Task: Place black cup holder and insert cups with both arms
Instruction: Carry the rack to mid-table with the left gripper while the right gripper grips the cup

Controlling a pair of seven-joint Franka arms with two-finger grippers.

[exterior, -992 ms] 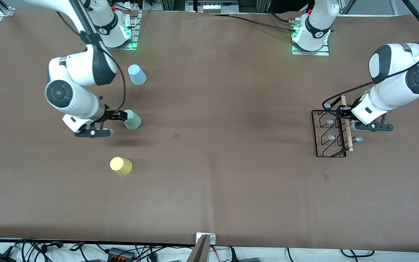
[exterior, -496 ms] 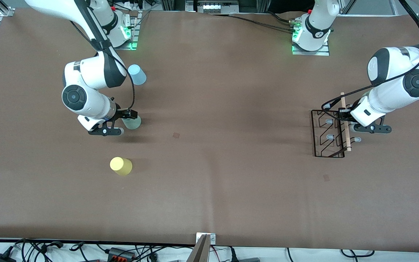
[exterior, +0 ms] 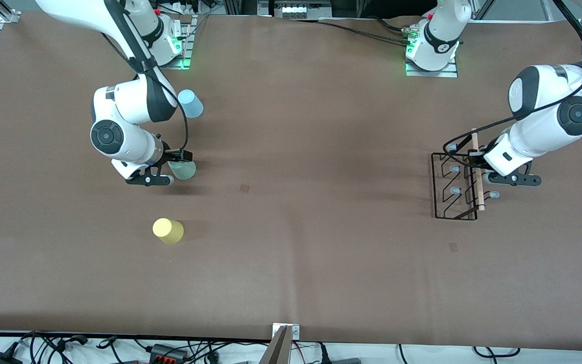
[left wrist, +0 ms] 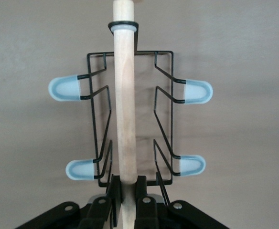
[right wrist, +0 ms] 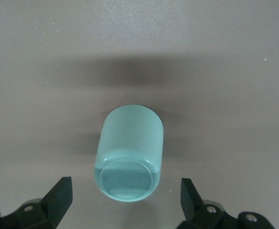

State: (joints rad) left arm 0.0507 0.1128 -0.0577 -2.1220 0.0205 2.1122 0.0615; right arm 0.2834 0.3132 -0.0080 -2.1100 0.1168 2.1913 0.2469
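The black cup holder [exterior: 453, 186] is at the left arm's end of the table. My left gripper [exterior: 476, 162] is shut on its wooden dowel handle [exterior: 478, 174]. The left wrist view shows the left gripper [left wrist: 125, 189] clamping the dowel [left wrist: 124, 105], with light-blue-tipped pegs [left wrist: 65, 88] either side. The mint-green cup [exterior: 185, 171] stands at the right arm's end. My right gripper [exterior: 178, 158] is open just above it. In the right wrist view the right gripper [right wrist: 125, 196] has its fingers [right wrist: 60, 193] either side of the mint cup [right wrist: 130, 155], not touching. The light blue cup [exterior: 190, 103] and the yellow cup [exterior: 168, 230] stand apart.
The brown table [exterior: 311, 151] is bare between the cups and the holder. The arm bases [exterior: 431, 50] stand along the edge farthest from the front camera. Cables lie past the table's front edge [exterior: 170, 349].
My right arm has swung in so that its open gripper now sits over the mint cup. My left gripper has shifted the holder slightly toward the table's middle.
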